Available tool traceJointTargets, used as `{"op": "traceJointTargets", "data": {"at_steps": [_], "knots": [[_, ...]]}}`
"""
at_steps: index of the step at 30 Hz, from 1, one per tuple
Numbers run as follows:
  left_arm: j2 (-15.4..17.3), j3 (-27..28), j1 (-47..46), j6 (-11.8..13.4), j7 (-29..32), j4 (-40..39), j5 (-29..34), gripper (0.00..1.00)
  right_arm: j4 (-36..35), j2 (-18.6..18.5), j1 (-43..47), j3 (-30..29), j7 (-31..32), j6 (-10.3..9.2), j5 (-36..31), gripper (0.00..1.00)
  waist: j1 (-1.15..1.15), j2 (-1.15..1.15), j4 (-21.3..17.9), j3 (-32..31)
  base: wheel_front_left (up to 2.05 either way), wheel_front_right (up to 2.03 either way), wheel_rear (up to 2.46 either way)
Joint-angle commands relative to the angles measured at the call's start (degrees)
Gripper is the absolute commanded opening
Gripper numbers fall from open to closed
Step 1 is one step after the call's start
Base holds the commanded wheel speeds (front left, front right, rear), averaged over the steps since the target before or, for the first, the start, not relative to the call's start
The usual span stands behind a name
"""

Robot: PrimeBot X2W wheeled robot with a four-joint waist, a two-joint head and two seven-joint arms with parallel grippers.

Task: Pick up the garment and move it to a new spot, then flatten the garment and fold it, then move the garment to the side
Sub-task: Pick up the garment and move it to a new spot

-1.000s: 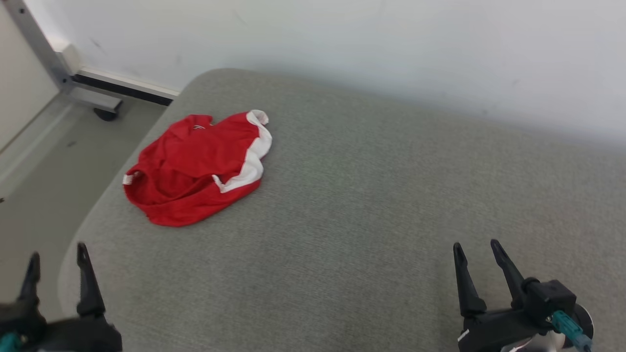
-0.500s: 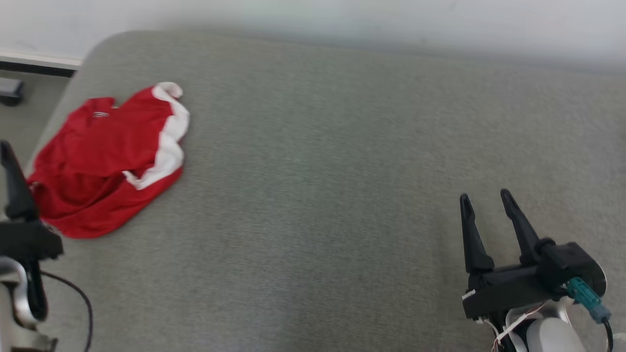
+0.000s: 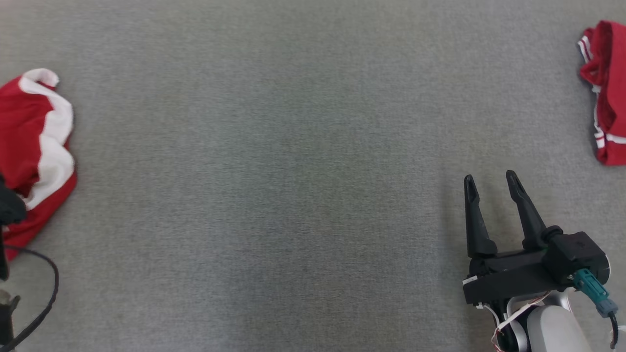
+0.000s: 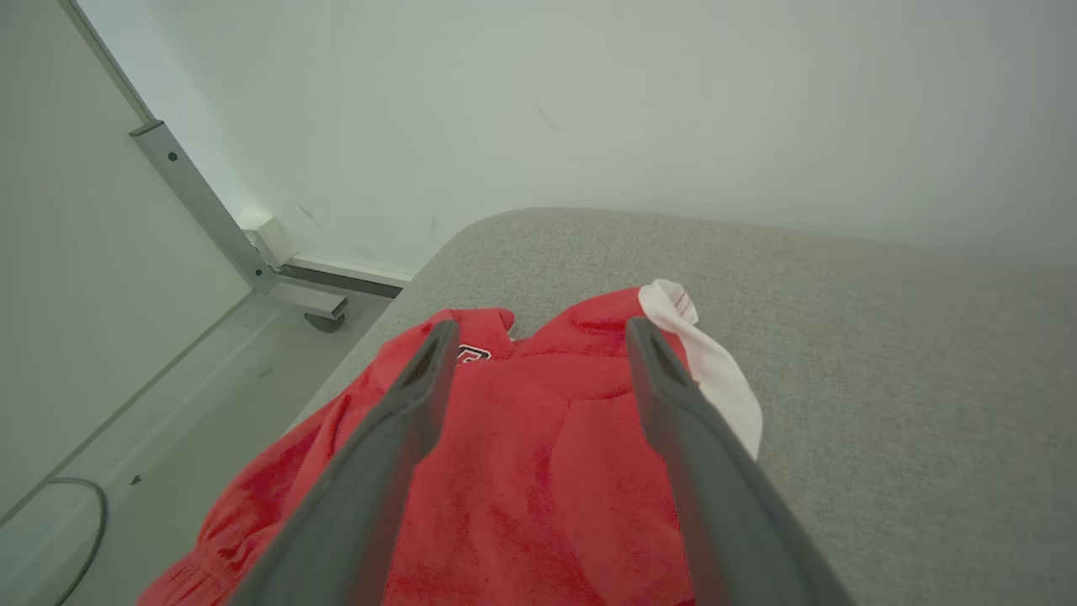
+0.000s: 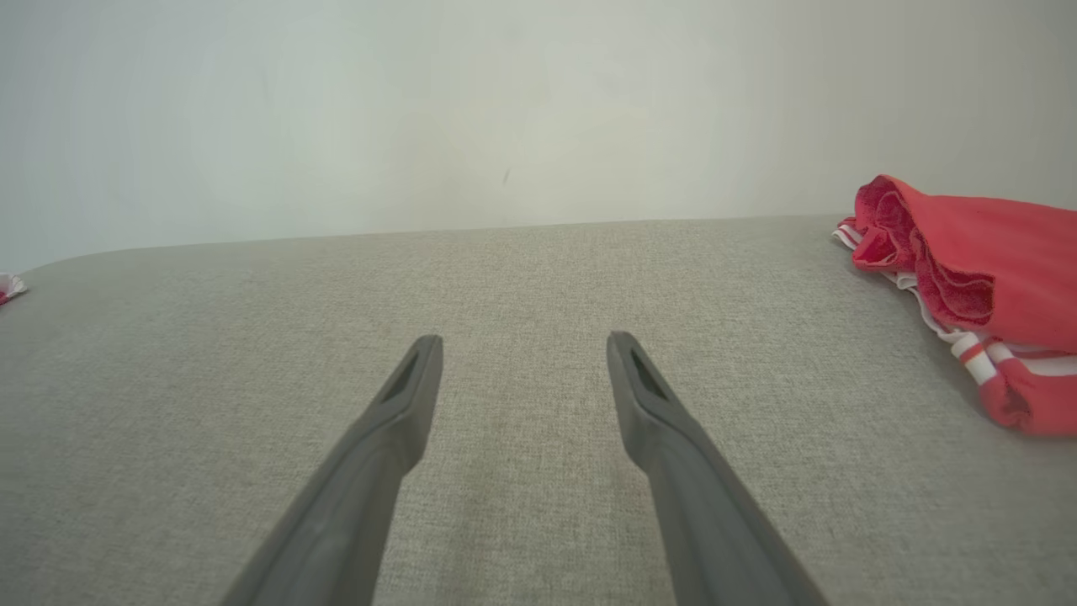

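My left gripper (image 4: 538,341), spread apart, hovered over the garment (image 4: 530,480) at nine o'clock, seemingly ready to grab it; my right gripper (image 3: 490,177) idled, likewise apart.

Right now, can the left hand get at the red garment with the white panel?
Probably yes: the left hand hangs open over the red garment, with nothing between them.

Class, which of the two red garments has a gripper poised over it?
The garment with the broad white band, at the left: the left gripper frames it. The thin-striped garment lies far right.
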Motion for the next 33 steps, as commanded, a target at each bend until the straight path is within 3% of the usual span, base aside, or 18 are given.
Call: {"op": "traceJointTargets", "data": {"at_steps": [1, 12, 16, 23, 24, 25, 33], "knots": [[0.50, -0.04, -0.31, -0.03, 0.88, 1.32, -0.39, 1.00, -0.10, 0.34, -0.49, -0.05, -0.29, -0.15, -0.61, 1.00, -0.01, -0.02, -2.30, 2.15, 0.00, 0.00, 0.00], [2.75, 0.87, -3.31, -1.69, 12.13, 15.21, -4.67, 1.00, -0.05, 0.42, -0.79, -0.14, -0.16, -0.15, -0.86, 1.00, -0.01, -0.02, -2.86, 1.02, 0.00, 0.00, 0.00], [2.72, 0.78, -3.72, -1.86, 21.83, 21.38, -6.55, 1.00, -0.20, 0.21, -0.68, 0.04, 0.19, -0.15, -0.84, 1.00, -0.01, -0.02, -2.91, 0.23, 0.00, 0.00, 0.00], [2.36, 0.12, -5.48, -0.69, 24.52, 22.30, -6.96, 1.00, -0.72, -0.12, -0.29, 0.08, 0.76, -0.15, -0.80, 1.00, -0.01, -0.02, -3.01, -0.54, 0.00, 0.00, 0.00], [2.52, -0.03, -5.59, -0.51, 24.45, 22.35, -6.76, 0.75, -0.79, -0.11, -0.25, 0.08, 0.83, -0.15, -0.89, 1.00, -0.01, -0.02, -3.06, -0.61, 0.00, 0.00, 0.00], [2.68, -0.18, -5.65, -0.29, 24.17, 22.34, -6.53, 0.00, -0.87, -0.10, -0.22, 0.08, 0.90, -0.15, -0.96, 1.00, -0.01, -0.02, -3.11, -0.66, 0.00, 0.00, 0.00], [4.41, -1.13, -6.78, -0.27, 14.55, 19.67, -4.87, 0.00, -0.55, 0.10, 0.14, -0.38, 0.71, -0.15, -0.47, 1.00, -0.01, -0.02, -3.13, -1.75, 0.00, 0.00, 0.00]]}}
